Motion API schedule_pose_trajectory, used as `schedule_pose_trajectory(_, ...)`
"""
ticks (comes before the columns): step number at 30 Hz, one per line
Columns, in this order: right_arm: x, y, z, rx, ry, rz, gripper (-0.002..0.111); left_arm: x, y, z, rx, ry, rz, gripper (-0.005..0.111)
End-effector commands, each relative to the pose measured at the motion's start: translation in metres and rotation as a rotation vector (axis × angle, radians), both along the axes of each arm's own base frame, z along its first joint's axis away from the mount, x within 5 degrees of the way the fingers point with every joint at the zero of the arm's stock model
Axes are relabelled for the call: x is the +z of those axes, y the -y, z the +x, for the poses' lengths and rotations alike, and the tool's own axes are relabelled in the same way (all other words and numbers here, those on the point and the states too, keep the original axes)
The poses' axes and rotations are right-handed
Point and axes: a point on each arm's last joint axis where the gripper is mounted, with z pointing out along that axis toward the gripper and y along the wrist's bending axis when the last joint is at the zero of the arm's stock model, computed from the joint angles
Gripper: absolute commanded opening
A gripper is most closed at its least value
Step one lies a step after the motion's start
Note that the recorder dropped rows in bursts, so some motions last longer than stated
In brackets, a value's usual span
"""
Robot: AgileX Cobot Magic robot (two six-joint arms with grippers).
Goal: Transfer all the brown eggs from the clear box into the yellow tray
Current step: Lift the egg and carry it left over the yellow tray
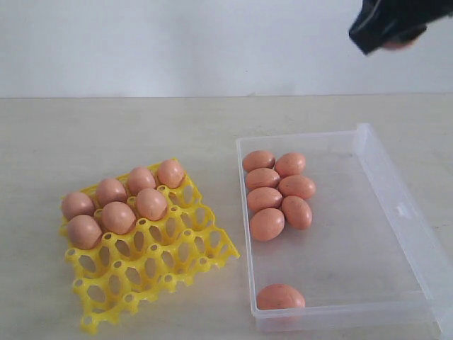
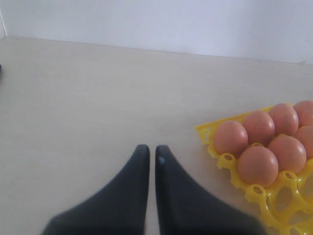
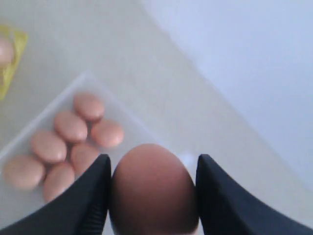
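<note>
The right claw (image 1: pixel 393 25) hangs high over the far right of the scene, beyond the clear box (image 1: pixel 407 212). It is pinching 1 brown egg (image 3: pixel 152 191) between its 2 dark fingers, and the egg fills the gap between them.

The clear box sits on the right of the pale worktop (image 1: pixel 141 127) and holds 8 brown eggs. 7 of them are packed in 2 touching rows (image 1: pixel 279 191) in its far left part. 1 lies alone (image 1: pixel 280 297) against the near wall, by the near left corner.

The yellow tray (image 1: pixel 159 258) lies on the left, apart from the box. It carries 7 eggs (image 1: pixel 118 217) in its far cells, 4 in the farthest row and 3 in the next.

The left claw (image 2: pixel 151 149) is pressed together on nothing, well above bare worktop, with the egg-filled part of the tray near it.
</note>
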Motion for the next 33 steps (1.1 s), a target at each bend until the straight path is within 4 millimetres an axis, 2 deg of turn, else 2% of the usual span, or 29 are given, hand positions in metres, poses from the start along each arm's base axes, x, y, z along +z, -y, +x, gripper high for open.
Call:
schedule_pose_trajectory(1,0.044,-0.008,-0.011,0.077,0.333,0.236,0.000,0.000,0.000,0.000,0.002,0.005,0.003,0.004)
schedule_pose_trajectory(4,0.057,-0.013,-0.008,0.086,0.446,0.402,0.000,0.000,0.000,0.000,0.002,0.005,0.003,0.004)
schedule_pose_trajectory(9,0.067,-0.019,0.007,0.049,0.574,0.639,0.000,0.000,0.000,0.000,0.002,0.005,0.003,0.004)
schedule_pose_trajectory(12,0.068,-0.018,0.016,0.012,0.648,0.735,0.000,0.000,0.000,0.000,0.002,0.005,0.003,0.004)
schedule_pose_trajectory(17,0.057,-0.011,0.018,-0.082,0.715,1.042,0.000,0.000,0.000,0.000,0.002,0.005,0.003,0.004)
schedule_pose_trajectory(21,0.036,-0.012,0.012,-0.041,0.706,1.277,0.000,0.000,0.000,0.000,0.002,0.005,0.003,0.004)
schedule_pose_trajectory(26,0.000,-0.029,-0.004,0.217,0.542,1.546,0.000,0.000,0.000,0.000,0.002,0.005,0.003,0.004)
schedule_pose_trajectory(30,-0.038,-0.041,-0.020,0.383,0.409,1.478,0.000,0.000,0.000,0.000,0.002,0.005,0.003,0.004)
schedule_pose_trajectory(33,-0.063,-0.043,-0.023,0.345,0.322,1.413,0.000,0.000,0.000,0.000,0.002,0.005,0.003,0.004)
